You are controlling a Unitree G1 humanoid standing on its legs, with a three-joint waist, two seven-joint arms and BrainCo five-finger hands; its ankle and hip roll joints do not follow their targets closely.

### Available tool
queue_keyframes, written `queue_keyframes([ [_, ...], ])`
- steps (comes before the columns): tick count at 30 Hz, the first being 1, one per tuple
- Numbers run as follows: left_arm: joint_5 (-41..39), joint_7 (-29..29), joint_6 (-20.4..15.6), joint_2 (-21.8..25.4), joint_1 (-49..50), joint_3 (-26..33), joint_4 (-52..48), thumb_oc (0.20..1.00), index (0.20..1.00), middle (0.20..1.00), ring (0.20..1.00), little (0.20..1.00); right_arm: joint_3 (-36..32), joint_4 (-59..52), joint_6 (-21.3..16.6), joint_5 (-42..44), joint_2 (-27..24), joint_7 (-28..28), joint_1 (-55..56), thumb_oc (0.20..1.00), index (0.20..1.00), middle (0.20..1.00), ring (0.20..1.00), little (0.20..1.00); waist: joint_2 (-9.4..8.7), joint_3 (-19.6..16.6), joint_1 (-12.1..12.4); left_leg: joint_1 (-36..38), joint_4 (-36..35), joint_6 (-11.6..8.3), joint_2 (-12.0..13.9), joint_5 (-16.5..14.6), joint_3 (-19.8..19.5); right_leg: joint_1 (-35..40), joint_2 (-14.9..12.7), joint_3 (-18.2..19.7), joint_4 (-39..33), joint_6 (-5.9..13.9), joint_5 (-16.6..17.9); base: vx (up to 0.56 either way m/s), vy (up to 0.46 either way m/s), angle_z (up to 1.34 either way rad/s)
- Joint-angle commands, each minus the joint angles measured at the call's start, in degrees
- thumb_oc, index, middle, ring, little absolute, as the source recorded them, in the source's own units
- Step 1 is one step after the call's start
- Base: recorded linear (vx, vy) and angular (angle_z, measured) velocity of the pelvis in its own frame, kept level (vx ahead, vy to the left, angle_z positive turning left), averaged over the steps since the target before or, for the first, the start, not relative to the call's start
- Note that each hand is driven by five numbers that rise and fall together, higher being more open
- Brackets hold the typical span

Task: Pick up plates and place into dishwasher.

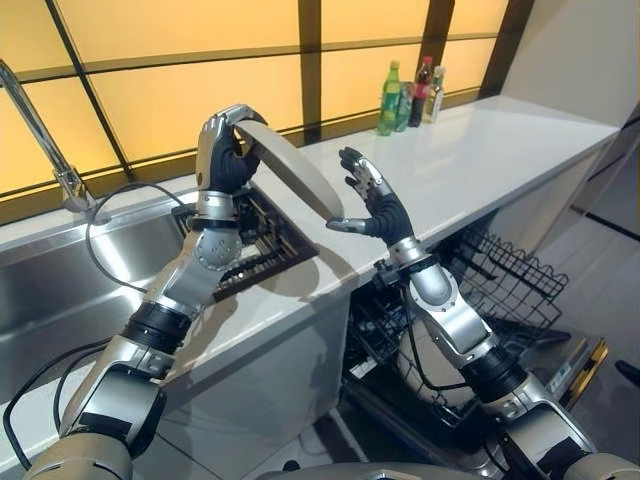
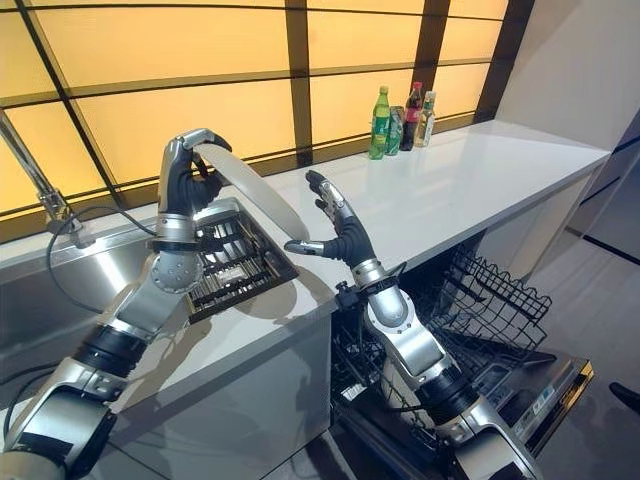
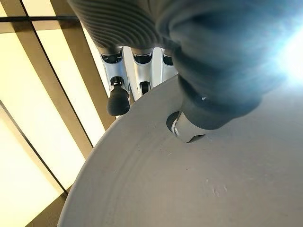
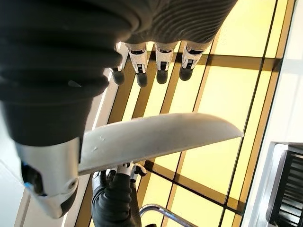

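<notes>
Plate [image 1: 290, 170] in left hand [image 1: 226, 150], mid-air

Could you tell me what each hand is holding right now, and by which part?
The left hand grips the plate by its rim, fingers curled over the upper edge. The right hand is open beside the plate, holding nothing.

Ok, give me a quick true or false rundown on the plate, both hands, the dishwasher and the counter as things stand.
1. The left robot hand grips the plate by its rim, lifted above the drying rack. True.
2. The right robot hand is curled shut round the plate. False: its fingers are spread open beside the plate's far edge.
3. The dishwasher is closed. False: its door is down and the wire rack is pulled out.
4. Bottles stand at the far end of the counter. True.
5. The plate lies flat on the counter. False: it is held tilted in the air.
</notes>
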Motion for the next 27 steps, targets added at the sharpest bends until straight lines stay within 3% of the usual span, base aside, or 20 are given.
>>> queue_keyframes([
  [1,-0.1,-0.4,-0.7,0.5,-3.1,0.1,-4.3,0.200,0.200,0.200,0.200,0.200,-0.9,-3.3,-1.1,0.7,0.0,1.7,-6.7,1.000,1.000,1.000,1.000,1.000,0.94,2.6,1.9,4.6,0.9,0.62,-4.9,-12.2,0.4,-1.1,-1.0,0.3,3.2,3.03,-6.8,0.00,-0.011,0.03],
  [14,-0.5,-0.9,0.4,1.0,-3.9,-0.3,-3.9,0.200,0.200,0.200,0.200,0.200,0.0,-6.6,1.0,-11.6,-4.5,2.3,-8.4,1.000,1.000,1.000,1.000,1.000,0.55,3.1,1.7,4.6,1.0,0.88,-4.9,-12.4,0.3,-1.3,-0.7,0.8,3.7,2.95,-7.3,0.00,-0.001,0.00],
  [20,-2.7,0.2,-1.3,-0.8,-2.3,0.2,-5.0,0.200,0.200,0.200,0.200,0.200,0.3,-6.5,4.2,-11.9,-4.5,-1.4,-8.1,1.000,1.000,1.000,1.000,1.000,0.44,3.2,1.7,4.7,1.0,0.93,-4.9,-12.5,0.2,-1.3,-0.7,1.0,3.7,2.94,-7.2,0.00,0.000,0.00],
  [27,-2.7,-0.7,-2.9,-4.3,0.9,-0.4,-8.6,0.200,0.200,0.200,0.200,0.200,0.9,-3.9,5.4,-11.9,-2.3,-6.1,-7.7,1.000,1.000,1.000,1.000,1.000,0.34,3.4,2.6,4.8,1.0,0.93,-4.8,-12.6,-0.3,-1.0,-0.9,0.4,3.6,2.90,-7.2,0.00,0.000,0.00],
])
